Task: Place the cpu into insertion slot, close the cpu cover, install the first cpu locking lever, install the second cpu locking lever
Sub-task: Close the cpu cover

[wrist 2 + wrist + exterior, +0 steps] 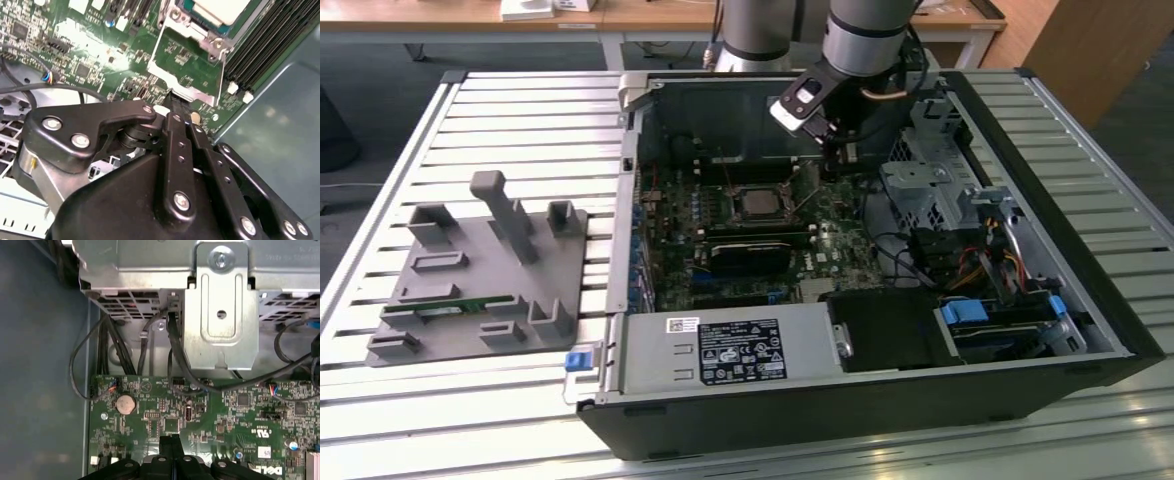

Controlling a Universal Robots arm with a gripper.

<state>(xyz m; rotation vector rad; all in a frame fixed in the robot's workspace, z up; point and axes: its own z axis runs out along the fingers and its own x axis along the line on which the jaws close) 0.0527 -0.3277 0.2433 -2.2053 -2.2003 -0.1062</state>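
The cpu (757,203) lies in the insertion slot (732,190) at the middle of the green board; its pale top (220,9) shows in the second wrist view inside the silver rim (200,36). The cpu cover (186,93), a thin silver frame, is swung away from the chip, and the green board shows through its window. My gripper (843,152) hangs inside the case to the exterior view's right of the slot. Its black fingers (172,125) are pressed together, shut on nothing. The tips (170,442) sit right at the cover's free edge; I cannot tell whether they touch it.
The black computer case (881,400) lies open on a slatted table. A silver drive cage (927,190) and black cables (175,355) crowd the gripper's side. A long black card (754,250) sits in front of the slot. A grey fixture (480,270) stands at the exterior view's left.
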